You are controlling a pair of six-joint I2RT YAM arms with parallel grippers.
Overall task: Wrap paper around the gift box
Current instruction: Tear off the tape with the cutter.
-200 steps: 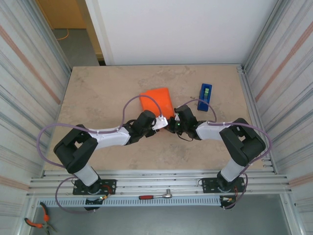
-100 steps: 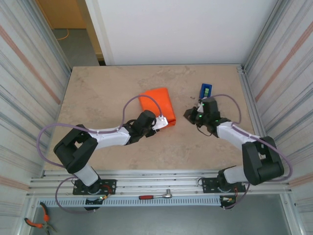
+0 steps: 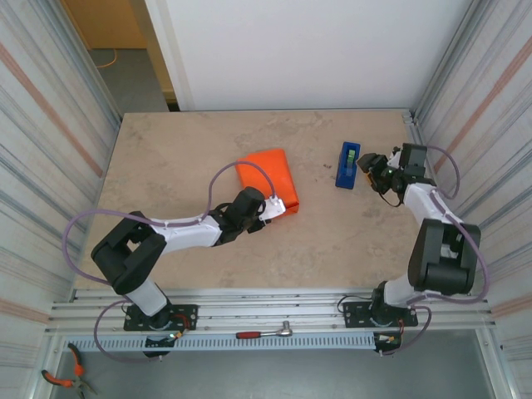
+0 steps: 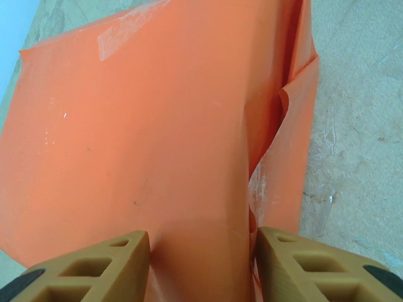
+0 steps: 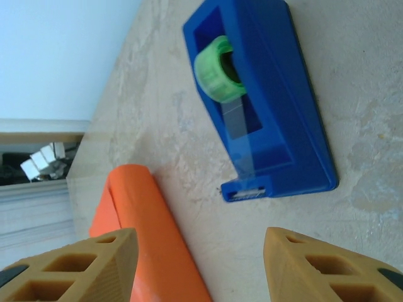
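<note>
The orange paper (image 3: 268, 174) lies folded round the gift box at mid-table, so the box itself is hidden inside it. In the left wrist view the paper (image 4: 157, 126) has a loose overlapping flap on the right and a strip of clear tape (image 4: 123, 38) near its far edge. My left gripper (image 3: 277, 208) is shut on the near end of the wrapped box, a finger pressed on each side (image 4: 201, 264). My right gripper (image 3: 366, 165) hovers just right of the blue tape dispenser (image 3: 348, 164), open and holding nothing (image 5: 200, 258). The dispenser (image 5: 271, 113) and the orange parcel (image 5: 151, 239) lie ahead of it.
The beige marbled tabletop (image 3: 183, 158) is bare to the left and front of the parcel. Corrugated metal walls (image 3: 490, 125) close in both sides, the right one close behind my right arm. A white wall stands at the back.
My right gripper left the parcel's near right corner, swung out to the right of the tape dispenser and opened. My left gripper kept its hold on the parcel.
</note>
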